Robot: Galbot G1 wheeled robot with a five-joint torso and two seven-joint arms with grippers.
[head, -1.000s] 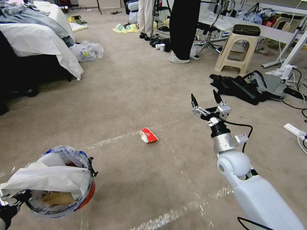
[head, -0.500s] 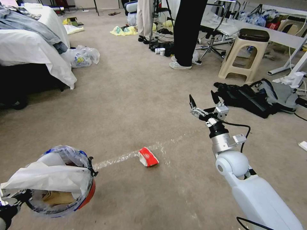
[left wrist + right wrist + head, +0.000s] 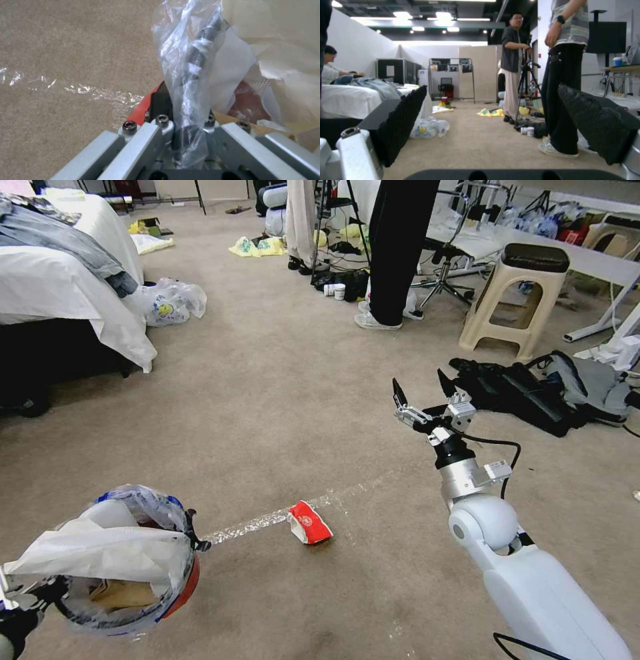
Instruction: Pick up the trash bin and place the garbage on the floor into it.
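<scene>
Left gripper (image 3: 186, 140) clenched on trash bin (image 3: 175, 587) rim; right gripper (image 3: 421, 392) spread, should descend squarely over red wrapper (image 3: 309, 523).

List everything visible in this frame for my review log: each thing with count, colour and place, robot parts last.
trash bin: one, red, clear liner, held off the floor at the near left.
red wrapper: one, red and white, on the floor at a tape line.
plastic bag: one, whitish, beside the bed.
black clothes: one heap, right.
stools: two, beige, right and far right.
left gripper: shut on the bin's lined rim.
right gripper: open, raised over the carpet at the right.
</scene>
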